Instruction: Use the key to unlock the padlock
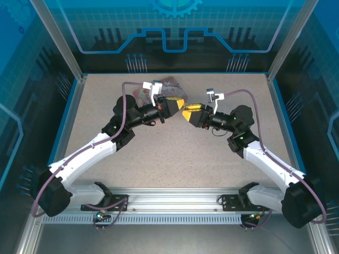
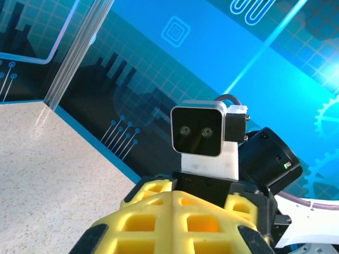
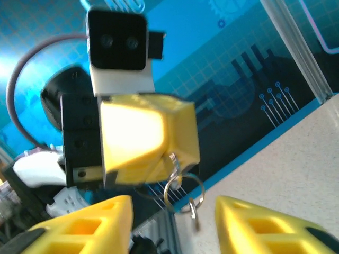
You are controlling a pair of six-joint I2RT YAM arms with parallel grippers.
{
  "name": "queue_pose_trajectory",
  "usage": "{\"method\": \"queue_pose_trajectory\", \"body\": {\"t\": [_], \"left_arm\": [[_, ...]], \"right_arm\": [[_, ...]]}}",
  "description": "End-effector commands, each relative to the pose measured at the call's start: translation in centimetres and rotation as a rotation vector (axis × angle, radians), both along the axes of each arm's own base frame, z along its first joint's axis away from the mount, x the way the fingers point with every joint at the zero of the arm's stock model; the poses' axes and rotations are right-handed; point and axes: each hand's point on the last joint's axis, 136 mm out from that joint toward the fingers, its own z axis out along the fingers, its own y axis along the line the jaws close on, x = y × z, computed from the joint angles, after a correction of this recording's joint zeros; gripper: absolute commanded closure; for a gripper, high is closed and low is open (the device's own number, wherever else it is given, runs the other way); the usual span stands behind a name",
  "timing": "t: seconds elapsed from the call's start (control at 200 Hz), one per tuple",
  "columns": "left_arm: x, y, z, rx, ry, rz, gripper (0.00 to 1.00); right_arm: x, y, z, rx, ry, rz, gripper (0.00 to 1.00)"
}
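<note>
- Currently we see left gripper closed on a wire ring.
- Right gripper opposite it: fingers spread, empty.
- Pink packet behind left gripper: contents hidden.

Left gripper: yellow plastic, smooth, faint sheen. Ring at its 6 o'clock: thin shiny metal wire. Tabletop: speckled, matt, grainy. Frame rail: brushed aluminium.

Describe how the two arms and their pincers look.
The left arm and right arm have white links and black joints, each trailed by a purple-grey cable. The left pincer and right pincer have yellow, grid-ribbed fingers. Each wrist carries a black-faced camera on a white mount.
</note>
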Motion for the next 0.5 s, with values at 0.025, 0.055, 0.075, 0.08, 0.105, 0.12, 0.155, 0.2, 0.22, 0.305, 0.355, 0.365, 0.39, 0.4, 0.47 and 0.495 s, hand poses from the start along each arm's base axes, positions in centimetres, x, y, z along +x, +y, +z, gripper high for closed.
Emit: {"method": "queue_pose_trajectory", "body": {"t": [0.025, 0.055, 0.075, 0.08, 0.105, 0.12, 0.155, 0.2, 0.22, 0.305, 0.355, 0.365, 0.39, 0.4, 0.47, 0.495], "left_arm": [[-1.0, 0.0, 0.8, 0.115, -0.046, -0.041, 1.00], [-1.1, -0.1, 0.6, 0.143, -0.039, -0.055, 1.00], [-1.3, -0.2, 0.5, 0.160, -0.035, -0.067, 1.00], [-1.3, -0.1, 0.5, 0.165, -0.035, -0.069, 1.00], [-1.5, -0.2, 0.5, 0.186, -0.034, -0.082, 1.00], [-1.6, -0.2, 0.2, 0.202, -0.026, -0.090, 1.00], [-1.8, -0.3, 0.1, 0.235, -0.019, -0.106, 1.00], [-2.2, -0.4, -0.2, 0.273, -0.009, -0.137, 1.00], [-2.3, -0.4, -0.3, 0.287, -0.006, -0.145, 1.00], [-3.0, -0.6, -0.6, 0.332, 0.004, -0.198, 1.00], [-3.5, -0.6, -0.8, 0.353, 0.012, -0.226, 1.00], [-3.5, -0.6, -0.8, 0.360, 0.012, -0.230, 1.00], [-3.7, -0.5, -0.9, 0.376, 0.014, -0.239, 1.00], [-3.8, -0.5, -1.0, 0.383, 0.018, -0.244, 1.00], [-4.3, -0.4, -1.2, 0.425, 0.019, -0.274, 1.00], [-4.4, -0.3, -1.3, 0.438, 0.021, -0.282, 1.00]], "right_arm": [[-2.6, -1.0, -0.9, -0.072, -0.102, 0.109, 0.36], [-3.0, -1.1, -1.0, -0.078, -0.115, 0.132, 0.33], [-3.1, -1.1, -1.1, -0.082, -0.119, 0.142, 0.32], [-3.1, -1.1, -1.1, -0.083, -0.120, 0.145, 0.32], [-3.2, -1.1, -1.2, -0.085, -0.120, 0.151, 0.31], [-3.2, -1.1, -1.2, -0.087, -0.121, 0.158, 0.30], [-3.3, -1.0, -1.1, -0.086, -0.128, 0.169, 0.28], [-3.2, -1.0, -0.9, -0.086, -0.139, 0.171, 0.27], [-3.1, -1.0, -0.8, -0.086, -0.142, 0.170, 0.27], [-2.8, -0.9, -0.4, -0.081, -0.168, 0.162, 0.26], [-2.7, -0.9, 0.0, -0.074, -0.183, 0.167, 0.26], [-2.7, -0.8, 0.1, -0.072, -0.187, 0.168, 0.26], [-2.7, -0.8, 0.3, -0.069, -0.195, 0.172, 0.27], [-2.6, -0.8, 0.4, -0.067, -0.195, 0.175, 0.27], [-2.6, -0.6, 0.7, -0.061, -0.209, 0.188, 0.27], [-2.6, -0.5, 0.8, -0.062, -0.211, 0.191, 0.28]]}}
